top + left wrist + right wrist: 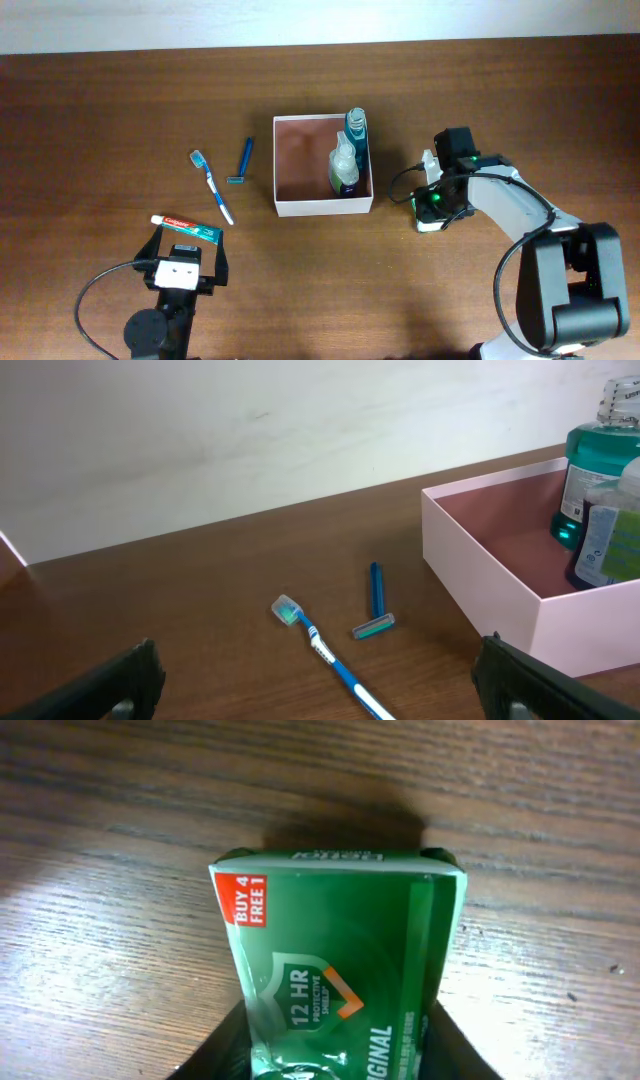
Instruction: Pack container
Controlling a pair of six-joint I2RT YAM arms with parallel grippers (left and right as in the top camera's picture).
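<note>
The container [283,205] is a square white-walled box with a reddish-brown inside, at the table's middle. It also shows in the left wrist view [480,585]. A teal mouthwash bottle [356,126] and a pale bottle [344,165] stand along its right wall. My right gripper [436,200], just right of the container, is shut on a green soap pack [330,950] low over the table. My left gripper [188,242] is open at the front left, its fingertips beside a toothpaste tube [185,227]. The tube is out of the left wrist view.
A blue-and-white toothbrush [212,186] and a blue razor [243,161] lie left of the container. Both show in the left wrist view, the toothbrush [325,655] and the razor [376,600]. A pale wall runs behind the table's far edge.
</note>
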